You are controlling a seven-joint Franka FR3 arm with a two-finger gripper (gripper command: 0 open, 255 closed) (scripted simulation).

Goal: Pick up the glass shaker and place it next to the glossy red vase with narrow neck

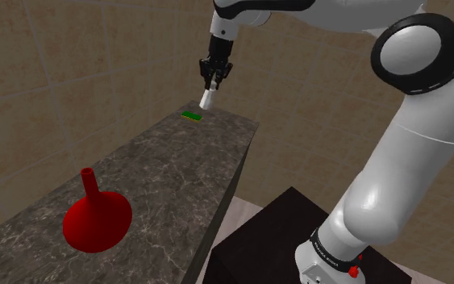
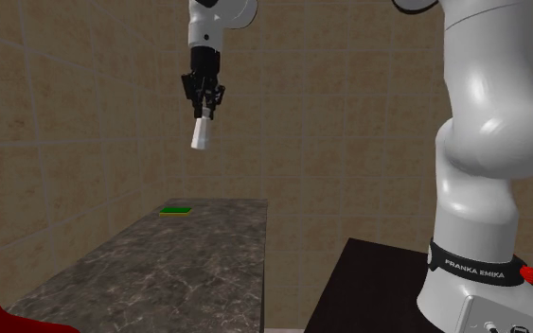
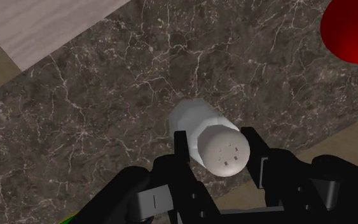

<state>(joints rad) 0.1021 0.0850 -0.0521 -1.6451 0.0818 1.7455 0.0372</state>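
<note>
Dark stand [image 1: 273, 230] lower right | dark veined counter [image 1: 177, 169] centre, red vase [image 1: 96, 219] lower left, green pad [image 1: 190, 115] upper centre | tan tiled wall [image 1: 56, 64] behind | gripper [image 1: 210, 85] pinches white shaker [image 1: 206, 99] aloft

Claw [image 1: 210, 85] aloft, clamped around shaker [image 1: 206, 100].

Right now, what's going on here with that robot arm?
The arm's black gripper is shut on a whitish shaker, holding it in the air above the dark marbled counter, near the end where a small flat green thing lies. The red narrow-necked vase stands toward the other end, well apart, so the shaker is not yet placed.
</note>
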